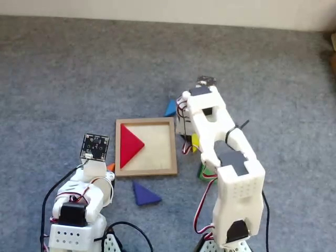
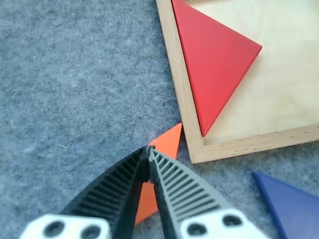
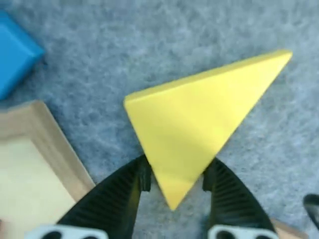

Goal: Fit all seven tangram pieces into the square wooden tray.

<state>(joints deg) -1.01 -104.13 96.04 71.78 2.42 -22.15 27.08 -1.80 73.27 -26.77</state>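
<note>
The square wooden tray [image 1: 171,149] lies mid-table with a red triangle [image 1: 130,144] against its left side. In the left wrist view the red triangle [image 2: 212,55] sits in the tray [image 2: 192,142]. My left gripper [image 2: 148,150] is shut, its tips meeting just over an orange triangle [image 2: 170,142] on the carpet by the tray's near left corner. My right gripper [image 3: 174,177] is open over one corner of a yellow triangle [image 3: 199,124], lying on the carpet beside the tray's right edge [image 3: 55,144]. In the high view that yellow triangle [image 1: 195,142] peeks out beneath the right arm.
A light blue piece [image 1: 170,108] lies behind the tray's far right corner. A dark blue triangle [image 1: 144,193] rests in front of the tray, and a green piece [image 1: 203,171] sits under the right arm. Grey carpet covers the table.
</note>
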